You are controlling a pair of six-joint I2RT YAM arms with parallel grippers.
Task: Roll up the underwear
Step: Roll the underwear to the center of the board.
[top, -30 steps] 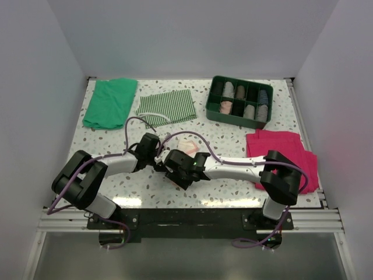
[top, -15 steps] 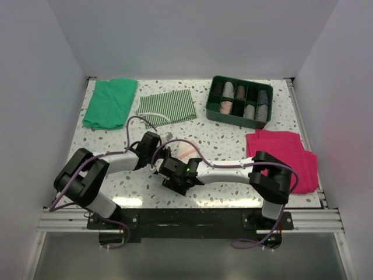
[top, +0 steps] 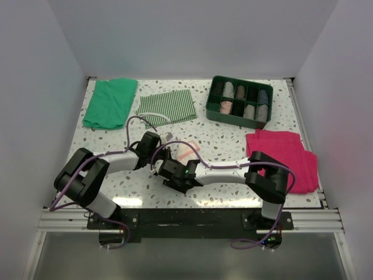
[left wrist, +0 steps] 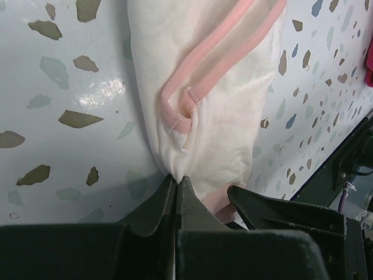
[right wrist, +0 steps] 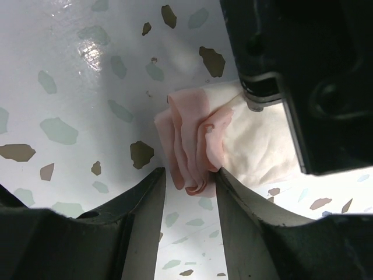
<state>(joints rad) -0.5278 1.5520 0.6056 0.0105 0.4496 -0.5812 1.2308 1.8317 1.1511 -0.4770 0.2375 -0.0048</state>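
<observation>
The underwear (top: 186,148) is a pale pink bundle with darker pink edging, lying on the speckled table between both arms. In the left wrist view its cream body (left wrist: 215,105) runs away from my left gripper (left wrist: 176,177), which is shut on a pinch of its near edge. My left gripper (top: 166,153) and my right gripper (top: 175,160) meet at the bundle. In the right wrist view the bundle's folded pink end (right wrist: 189,149) sits between the still-open tips of my right gripper (right wrist: 190,170). The left gripper's black body (right wrist: 303,76) hides part of the cloth.
A green compartment tray (top: 236,119) holding several rolled items stands at the back right. A green cloth (top: 109,102) and a green-and-white striped cloth (top: 166,107) lie at the back left. A magenta cloth (top: 282,153) lies at the right, partly under the right arm.
My right arm has lowered and turned a little, its gripper still against the left one at the underwear. Its jaws widened briefly, then began to narrow around the folded end. No less of the cloth shows from above.
</observation>
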